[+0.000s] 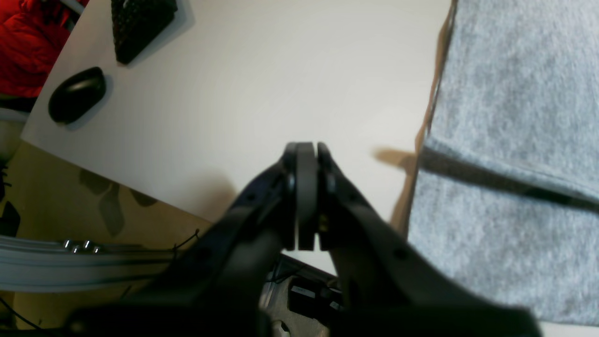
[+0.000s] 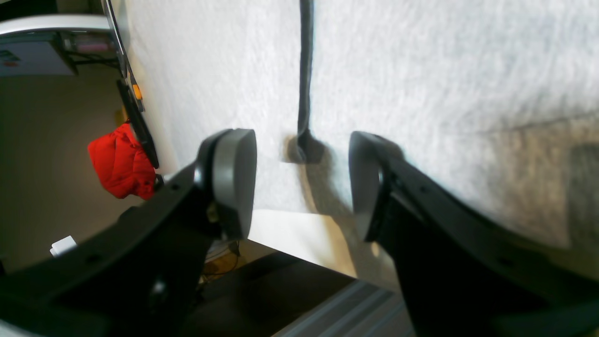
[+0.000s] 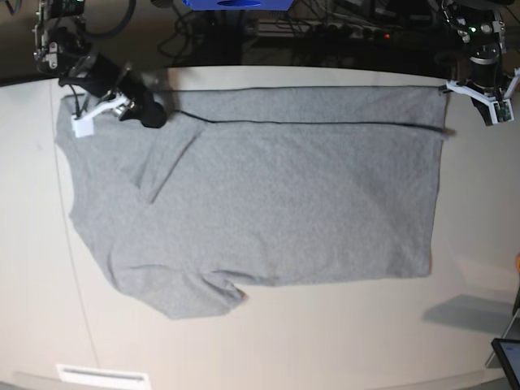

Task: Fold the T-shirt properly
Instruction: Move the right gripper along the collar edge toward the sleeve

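The grey T-shirt (image 3: 284,195) lies spread flat on the white table (image 3: 325,341), plain side up, with its far strip folded over along a dark fold line. My right gripper (image 2: 302,187) stands open well above the shirt at the fold line's end, one finger on each side; in the base view it is at the shirt's far left corner (image 3: 150,115). My left gripper (image 1: 306,154) is shut on nothing above bare table, just off the shirt's (image 1: 505,93) edge, at the far right corner (image 3: 485,104).
A black mouse (image 1: 77,93) and a black keyboard (image 1: 140,23) lie on the table beyond the left gripper. A red garment (image 2: 121,161) sits off the table. A dark tablet-like object (image 3: 508,357) is at the near right edge.
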You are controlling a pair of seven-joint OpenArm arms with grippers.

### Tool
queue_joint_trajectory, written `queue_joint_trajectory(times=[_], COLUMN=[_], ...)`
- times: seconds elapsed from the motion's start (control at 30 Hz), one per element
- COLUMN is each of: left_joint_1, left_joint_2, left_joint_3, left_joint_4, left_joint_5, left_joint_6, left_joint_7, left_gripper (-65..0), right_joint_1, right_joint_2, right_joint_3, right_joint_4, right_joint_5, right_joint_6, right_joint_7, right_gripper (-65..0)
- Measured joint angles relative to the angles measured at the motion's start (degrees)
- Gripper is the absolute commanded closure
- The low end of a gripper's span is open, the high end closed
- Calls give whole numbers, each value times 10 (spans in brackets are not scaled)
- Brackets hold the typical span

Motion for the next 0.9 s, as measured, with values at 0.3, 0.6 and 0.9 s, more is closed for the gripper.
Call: queue_joint_trajectory(times=[0.3, 0.6, 0.9], left_joint_1=[0, 0, 0], left_joint_2=[0, 0, 0], left_joint_3=[0, 0, 0], left_joint_4=[0, 0, 0], left_joint_5=[0, 0, 0], left_joint_6=[0, 0, 0], left_joint_7=[0, 0, 0], left_gripper=[0, 0, 0], right_joint_1=[21, 32, 54], right_joint_2=[-2, -9, -9], right_joint_3=[-55, -55, -55], right_joint_4=[0, 0, -29], right_joint_5=[0, -2, -1], right_joint_6=[0, -1, 0], right_joint_7=[0, 0, -18], right_gripper=[-305, -109, -3])
